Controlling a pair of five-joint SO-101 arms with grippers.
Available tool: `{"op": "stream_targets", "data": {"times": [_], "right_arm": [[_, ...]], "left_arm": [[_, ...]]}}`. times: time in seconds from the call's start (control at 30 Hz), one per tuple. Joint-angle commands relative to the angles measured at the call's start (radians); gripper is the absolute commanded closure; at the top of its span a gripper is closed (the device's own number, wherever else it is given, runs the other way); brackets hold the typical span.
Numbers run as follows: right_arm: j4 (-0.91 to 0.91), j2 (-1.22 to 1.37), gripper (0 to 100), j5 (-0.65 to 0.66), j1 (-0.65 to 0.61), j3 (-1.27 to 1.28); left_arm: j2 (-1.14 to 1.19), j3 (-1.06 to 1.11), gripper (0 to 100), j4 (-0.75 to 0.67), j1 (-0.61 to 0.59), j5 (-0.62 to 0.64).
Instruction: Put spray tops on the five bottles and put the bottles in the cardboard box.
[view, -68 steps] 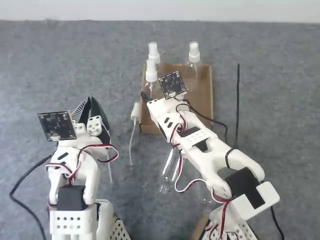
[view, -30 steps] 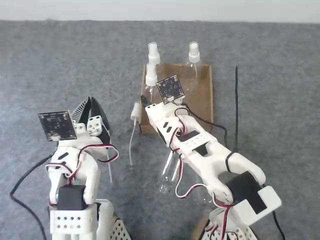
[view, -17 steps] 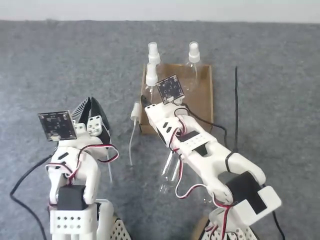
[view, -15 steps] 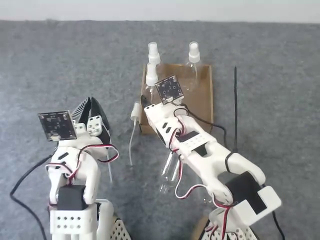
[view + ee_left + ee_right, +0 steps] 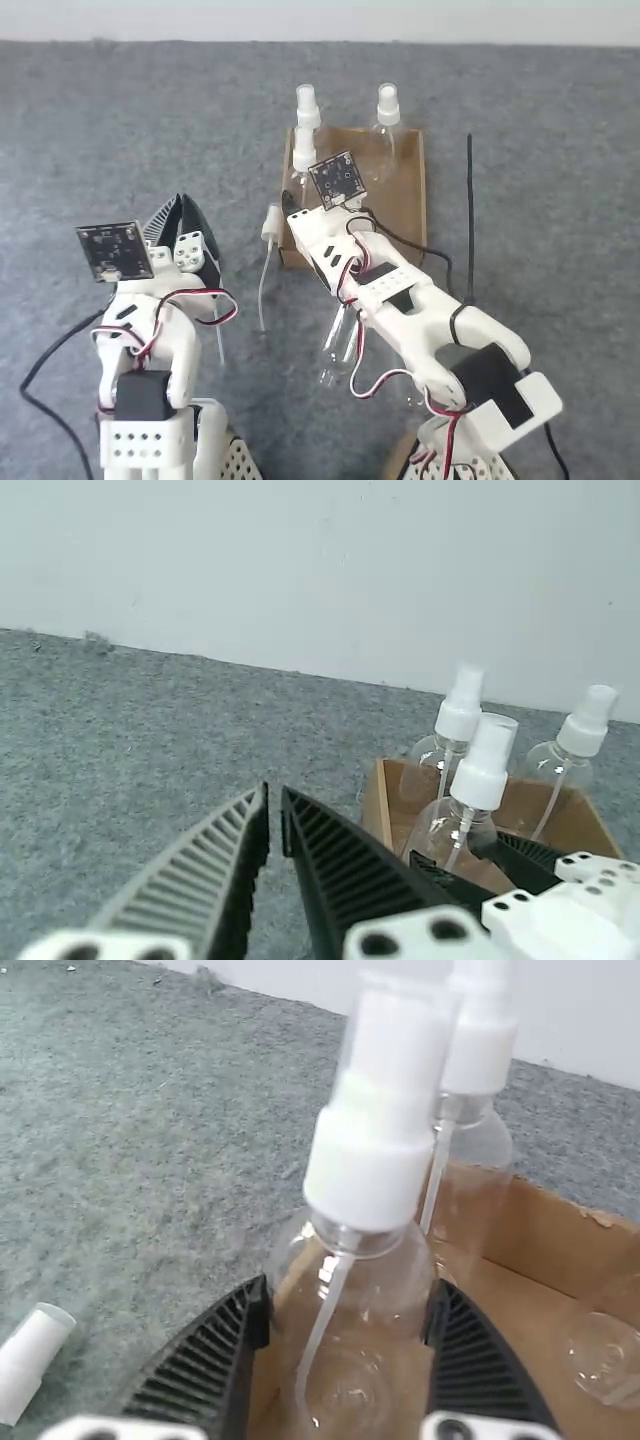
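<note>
right wrist view: spray-topped bottle [image 5: 352,1305] in cardboard box [image 5: 535,1245]

no readable text, labels or numbers

Two white plastic arms [image 5: 150,340], black ribbed fingers [image 5: 340,870], black servo blocks [image 5: 141,395], red, black and white wires [image 5: 212,296], dark square circuit boards [image 5: 113,250]

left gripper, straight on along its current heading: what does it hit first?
Looks free: the left gripper points over bare carpet toward the wall, which it would meet first, though depth is hard to judge. The cardboard box sits off to its right.
</note>
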Motion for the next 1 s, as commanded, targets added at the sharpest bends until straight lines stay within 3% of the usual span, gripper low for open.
{"op": "stream_targets", "data": {"times": [0.0, 0.27, 0.47, 0.77, 0.97], "right_arm": [[-0.005, -0.07, 82.0, -0.008, -0.002, 0.009], [-0.005, -0.07, 81.3, 0.014, -0.027, 0.009], [-0.004, -0.068, 70.5, 0.049, -0.042, 0.009], [0.022, -0.108, 70.1, 0.049, -0.041, 0.003], [0.314, -0.427, 70.1, 0.043, -0.016, 0.009]], "left_arm": [[0.006, -0.004, 99, -0.023, 0.003, 0.002], [0.006, -0.002, 99, -0.023, 0.003, 0.002], [0.006, -0.002, 99, -0.023, 0.003, 0.002], [0.006, -0.002, 99, -0.023, 0.003, 0.002], [0.006, -0.002, 99, -0.023, 0.003, 0.002]]}}
